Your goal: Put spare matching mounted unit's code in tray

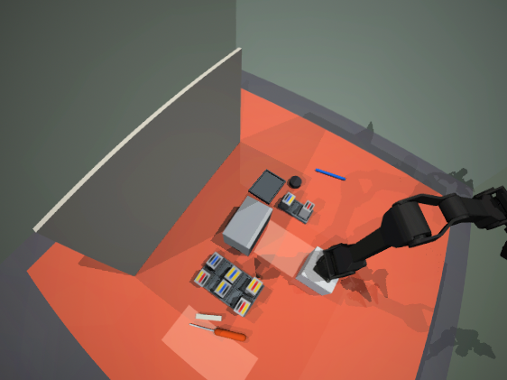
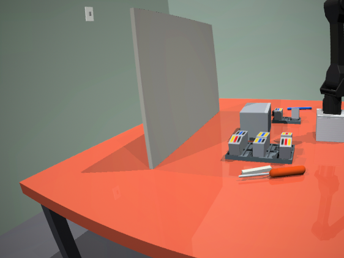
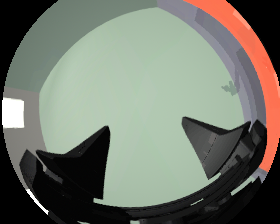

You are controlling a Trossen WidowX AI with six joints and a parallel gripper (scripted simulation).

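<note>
My black pincer [image 1: 321, 268] hung released and empty facing a green wall, well apart from the small, colour-striped grey spares [image 1: 228, 284] in their dark rack [image 2: 260, 158], which looked light, rigid and best pinched across flat sides.

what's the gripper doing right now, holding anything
Gripper: open, fingers wide apart, nothing between them.

It looked like a workshop, with a screwdriver [image 1: 223, 332] and small coded parts [image 1: 228, 285] on an orange table [image 2: 122, 203].
</note>
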